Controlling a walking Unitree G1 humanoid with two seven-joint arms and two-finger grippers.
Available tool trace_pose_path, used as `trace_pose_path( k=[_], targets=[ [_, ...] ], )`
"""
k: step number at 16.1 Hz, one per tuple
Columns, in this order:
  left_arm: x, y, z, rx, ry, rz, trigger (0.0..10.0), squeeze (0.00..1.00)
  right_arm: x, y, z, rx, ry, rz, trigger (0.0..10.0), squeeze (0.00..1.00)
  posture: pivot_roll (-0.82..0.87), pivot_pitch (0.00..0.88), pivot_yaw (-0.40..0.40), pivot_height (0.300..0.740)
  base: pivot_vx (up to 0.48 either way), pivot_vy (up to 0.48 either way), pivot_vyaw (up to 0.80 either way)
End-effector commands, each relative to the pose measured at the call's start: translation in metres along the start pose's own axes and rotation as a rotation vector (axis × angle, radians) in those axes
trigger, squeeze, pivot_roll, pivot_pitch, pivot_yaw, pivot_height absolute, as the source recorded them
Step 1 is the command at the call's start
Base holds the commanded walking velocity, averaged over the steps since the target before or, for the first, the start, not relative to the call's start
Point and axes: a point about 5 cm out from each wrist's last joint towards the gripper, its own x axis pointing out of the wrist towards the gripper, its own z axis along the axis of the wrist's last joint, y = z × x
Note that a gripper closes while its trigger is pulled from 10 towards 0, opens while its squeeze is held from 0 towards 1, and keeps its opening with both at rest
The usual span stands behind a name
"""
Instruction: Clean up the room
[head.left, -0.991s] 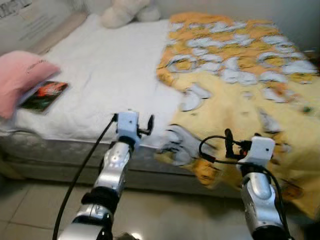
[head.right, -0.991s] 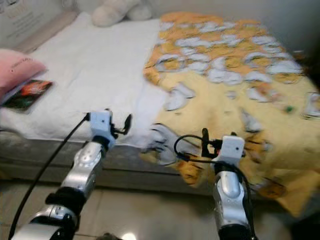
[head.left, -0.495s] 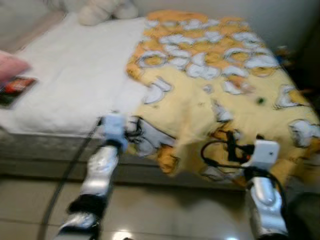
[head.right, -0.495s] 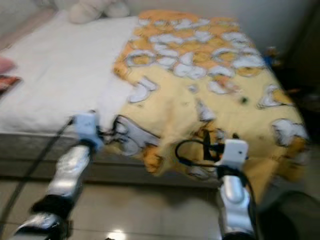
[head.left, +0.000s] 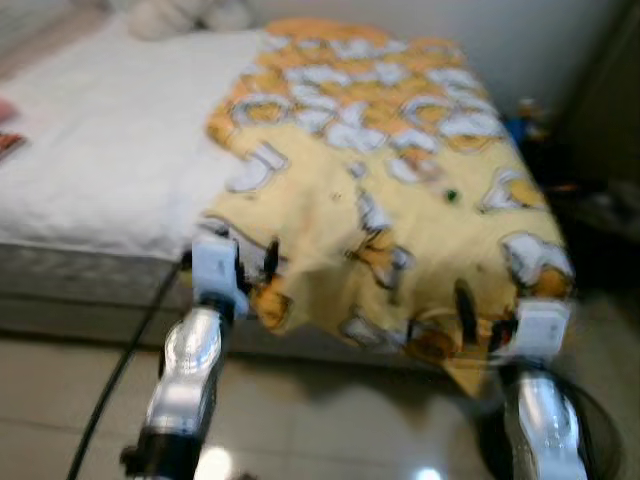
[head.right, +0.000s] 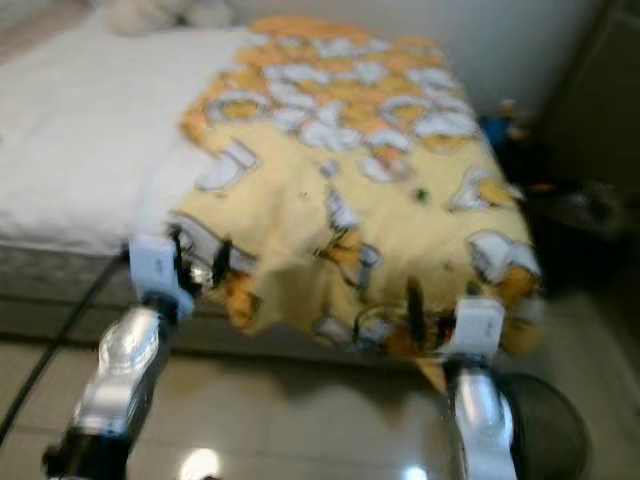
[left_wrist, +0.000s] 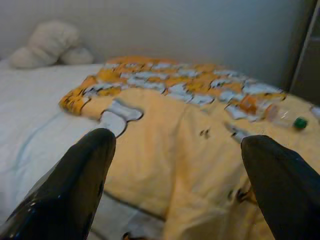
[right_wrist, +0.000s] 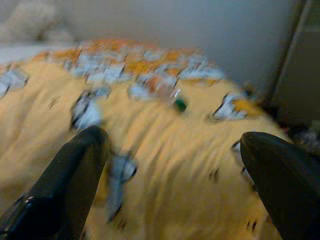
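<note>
I see the yellow-and-orange patterned blanket (head.left: 400, 190) spread over the right half of the bed (head.left: 90, 260), its near edge hanging over the side just beyond both end effectors. A small clear bottle with a green cap (left_wrist: 286, 118) lies on the blanket, ahead of the right end effector (right_wrist: 175, 165) and further off to the side of the left end effector (left_wrist: 177, 165). My left end effector hovers at the blanket's rumpled near corner, fingers (left_wrist: 75, 185) spread wide with nothing between them. My right end effector hangs at the drooping hem near the bed's foot, fingers (right_wrist: 65, 180) likewise spread apart and empty. White sheet (head.left: 100, 150) lies bare beyond the left end effector, with a pale plush toy (left_wrist: 47, 44) against the far wall. The head views are blurred.
</note>
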Motion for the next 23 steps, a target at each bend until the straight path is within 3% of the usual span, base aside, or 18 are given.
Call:
trace_pose_path(
  k=[1,6,9,13,17,23],
  targets=[
    [-0.005,0.002,-0.007,0.016,0.057,-0.007,10.0,0.00,0.002,0.003,0.000,0.022,0.003,-0.003,10.0,0.00,0.04,0.000,-0.012,0.740,0.000,-0.416,0.00],
    [0.009,0.000,0.000,0.057,0.037,0.017,10.0,0.00,0.003,0.001,-0.003,0.001,0.022,-0.016,10.0,0.00,0.01,0.000,0.001,0.740,0.000,-0.166,0.00],
    [0.027,-0.012,0.006,-0.014,0.037,0.025,10.0,0.00,0.013,0.000,0.002,-0.022,0.010,-0.052,10.0,0.00,-0.01,0.000,0.006,0.740,0.480,0.000,0.00],
    [0.032,-0.018,0.005,-0.014,0.031,0.001,10.0,0.00,0.022,0.001,-0.001,-0.010,0.042,-0.043,10.0,0.00,-0.01,0.000,0.002,0.740,0.480,0.000,0.00],
    [0.041,-0.014,0.010,-0.008,0.017,0.023,10.0,0.00,0.031,-0.002,0.006,-0.024,0.012,-0.070,10.0,0.00,0.00,0.000,0.003,0.740,0.480,0.000,0.00],
    [0.041,-0.011,0.010,0.014,0.009,0.017,10.0,0.00,0.028,0.006,-0.001,-0.010,0.034,-0.057,10.0,0.00,0.00,0.000,0.013,0.740,0.480,0.000,0.00]
  ],
)
